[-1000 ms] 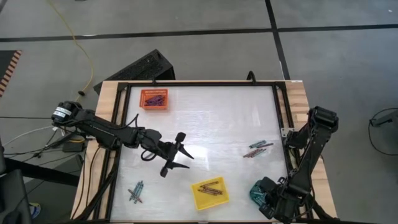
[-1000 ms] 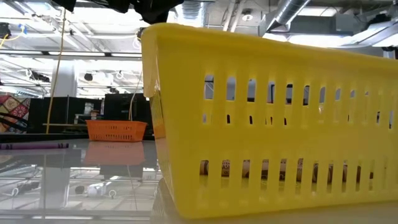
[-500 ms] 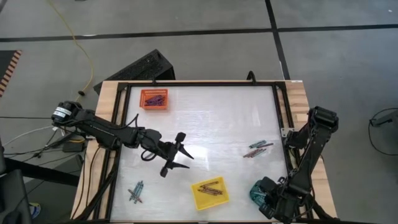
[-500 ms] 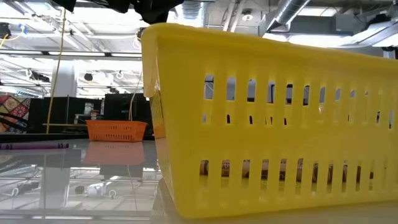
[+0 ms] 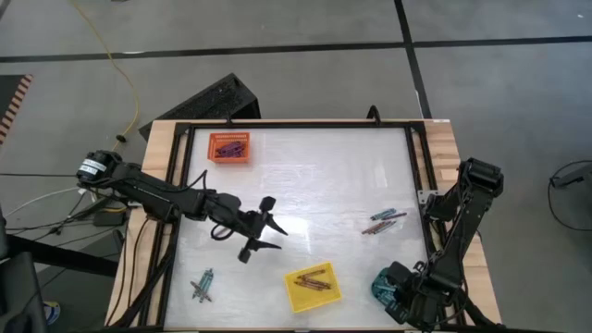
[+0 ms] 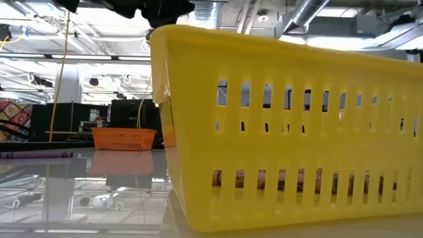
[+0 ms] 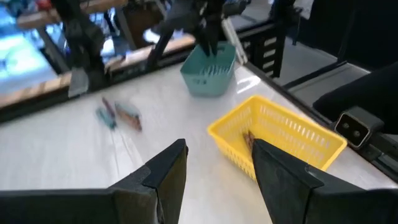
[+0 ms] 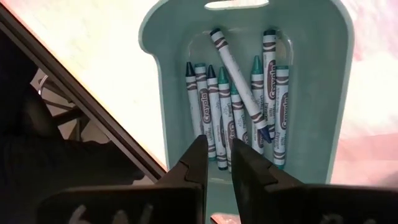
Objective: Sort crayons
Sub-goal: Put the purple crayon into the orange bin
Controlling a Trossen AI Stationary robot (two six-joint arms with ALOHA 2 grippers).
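High view: a white surface (image 5: 314,185) framed in black carries three trays and two loose groups of crayons. An orange tray (image 5: 228,147) sits at the far left and holds dark crayons; a yellow tray (image 5: 312,286) sits near the front centre and holds brownish-red crayons (image 5: 314,278); a teal tray (image 5: 385,285) sits at the near right corner. One loose group of crayons (image 5: 382,222) lies on the right side of the surface, and a second loose group (image 5: 202,285) lies at the near left. The left gripper (image 5: 265,228) hangs over the middle of the surface, between the orange and yellow trays, its jaws spread apart and holding nothing. The right gripper (image 8: 216,163) hangs directly over the teal tray; in the right wrist view its jaws stand slightly parted with nothing between them, and below them teal-blue crayons (image 8: 242,99) lie in the tray, most of them side by side and one slanting across the others. Low view: the slotted wall of the yellow tray fills most of the picture, with the orange tray far behind it on the left.
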